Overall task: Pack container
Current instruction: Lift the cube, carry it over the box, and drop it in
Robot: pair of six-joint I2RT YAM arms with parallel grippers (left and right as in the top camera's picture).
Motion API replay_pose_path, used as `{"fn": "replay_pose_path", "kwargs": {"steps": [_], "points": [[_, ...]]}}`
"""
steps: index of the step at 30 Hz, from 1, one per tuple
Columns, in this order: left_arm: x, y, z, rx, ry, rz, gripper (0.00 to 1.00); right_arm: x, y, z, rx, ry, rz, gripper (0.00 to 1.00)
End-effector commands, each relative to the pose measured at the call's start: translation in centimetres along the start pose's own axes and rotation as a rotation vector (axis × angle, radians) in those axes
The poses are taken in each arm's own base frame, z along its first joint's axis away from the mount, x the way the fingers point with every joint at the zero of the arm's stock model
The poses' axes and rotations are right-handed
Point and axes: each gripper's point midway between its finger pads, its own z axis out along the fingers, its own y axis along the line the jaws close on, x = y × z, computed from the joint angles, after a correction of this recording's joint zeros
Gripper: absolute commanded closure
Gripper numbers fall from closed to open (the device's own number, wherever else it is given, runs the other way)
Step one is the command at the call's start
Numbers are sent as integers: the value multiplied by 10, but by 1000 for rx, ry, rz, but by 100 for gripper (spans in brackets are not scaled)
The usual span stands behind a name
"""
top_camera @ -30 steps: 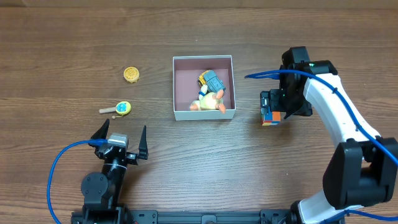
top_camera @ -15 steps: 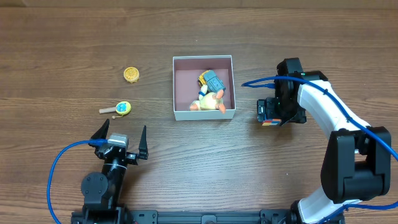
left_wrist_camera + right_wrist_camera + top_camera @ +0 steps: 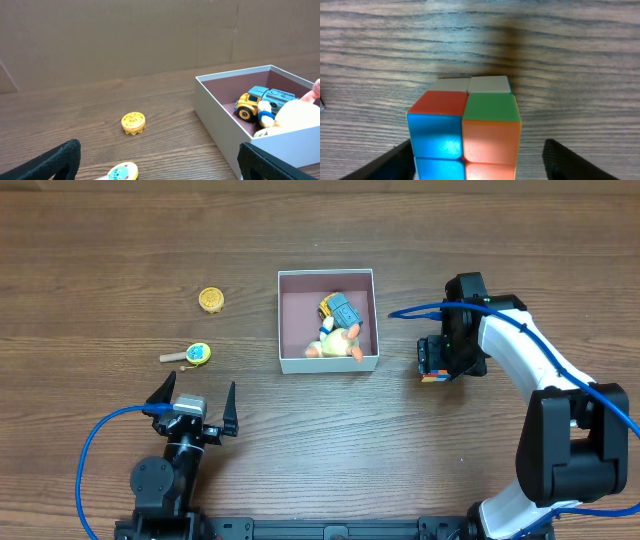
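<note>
The container (image 3: 327, 274) is a square white-walled box with a pinkish inside, at the table's middle. It holds a blue-and-yellow toy truck (image 3: 342, 309) and a pale plush toy (image 3: 335, 344); it also shows in the left wrist view (image 3: 220, 116). A multicoloured cube (image 3: 431, 369) stands on the table to the right of the container. My right gripper (image 3: 444, 358) is open, with its fingers on either side of the cube (image 3: 465, 131). The left finger is close against the cube and there is a gap at the right finger. My left gripper (image 3: 195, 404) is open and empty near the front edge.
A yellow round toy (image 3: 210, 300) and a small stick toy with a blue face (image 3: 197, 354) lie on the table to the left of the container. Both show ahead of the left gripper (image 3: 133, 122), (image 3: 123, 172). Blue cables trail from both arms.
My right arm has shifted a little left and closer over the cube, then held still. The cube, the container and the left arm have not moved.
</note>
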Motion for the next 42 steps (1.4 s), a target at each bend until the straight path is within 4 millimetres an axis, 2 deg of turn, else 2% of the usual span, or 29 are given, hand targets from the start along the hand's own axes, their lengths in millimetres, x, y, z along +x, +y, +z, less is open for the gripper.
{"fn": "replay_pose_path", "kwargs": {"steps": [1, 5, 12, 15, 17, 23, 26, 29, 32, 33, 36, 38, 39, 42], "points": [[1, 2, 0, -8, -2, -13, 0, 3, 2, 5, -6, 5, -6, 26], [1, 2, 0, -8, -2, -13, 0, 3, 2, 7, -7, 1, -5, 38], [1, 2, 0, -8, -2, -13, 0, -2, 2, 7, -9, -20, -3, 39], [1, 2, 0, -8, -2, -13, 0, -4, 3, 7, -10, -29, -4, 44], [1, 2, 0, -8, -2, -13, 0, -6, 3, 6, -10, -35, -4, 53], [1, 2, 0, -8, -2, -13, 0, -12, 4, 0, -12, -48, -4, 55], [1, 2, 0, -8, -2, -13, 0, -15, 5, -11, -11, -45, -4, 58], [1, 2, 0, -8, -2, -13, 0, -22, 6, -29, -11, -48, -4, 59], [1, 2, 0, -8, -2, -13, 0, -31, 9, -58, -14, -59, -1, 59], [1, 2, 0, -8, -2, -13, 0, -37, 11, -81, -16, -72, 2, 59], [1, 2, 0, -8, -2, -13, 0, -46, 19, -118, -35, -108, 16, 60], [1, 2, 0, -8, -2, -13, 0, -50, 34, -142, -83, -140, -6, 60], [1, 2, 0, -8, -2, -13, 0, -54, 50, -159, -125, -172, -26, 59], [1, 2, 0, -8, -2, -13, 0, -59, 82, -182, -157, -235, -77, 59]]}}
